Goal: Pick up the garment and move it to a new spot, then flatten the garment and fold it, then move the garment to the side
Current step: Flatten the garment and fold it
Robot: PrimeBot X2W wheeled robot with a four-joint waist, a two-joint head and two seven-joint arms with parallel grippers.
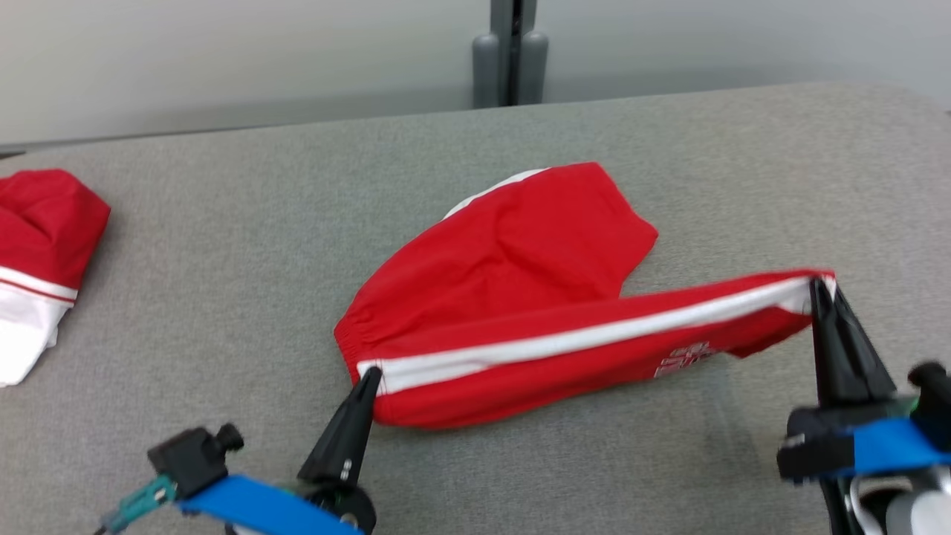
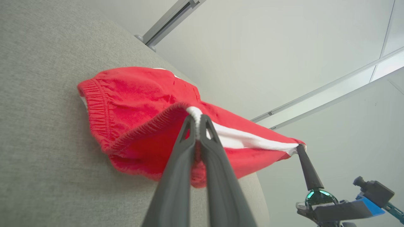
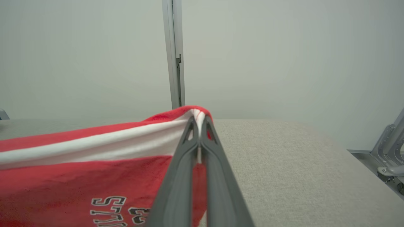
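Well, you have the garment (image 1: pixel 520 297) mid-table, clear of every edge. The far edge of the table (image 1: pixel 223 245) lies well behind it, and bare surface runs wide to its left and beyond it. At the far left of your head view a second cloth (image 1: pixel 37 253), red and white, lies well apart from it. A grey post (image 1: pixel 511 52) stands behind the far edge. On your right the table rounds off into a corner.

The table top is a flat grey woven fabric. The garment is soft red cloth with a gathered elastic waistband, a white side stripe and printed lettering near its right end. Its far part lies rumpled on the table, while the near edge is lifted and stretched into a straight line.

That line is its long axis: it runs left to right across your view, waistband to the left. Your left gripper (image 1: pixel 368 379) is pinched closed on the waistband at the stripe. Your right gripper (image 1: pixel 821 286) is pinched closed on the stripe's other end, which is held off the table.
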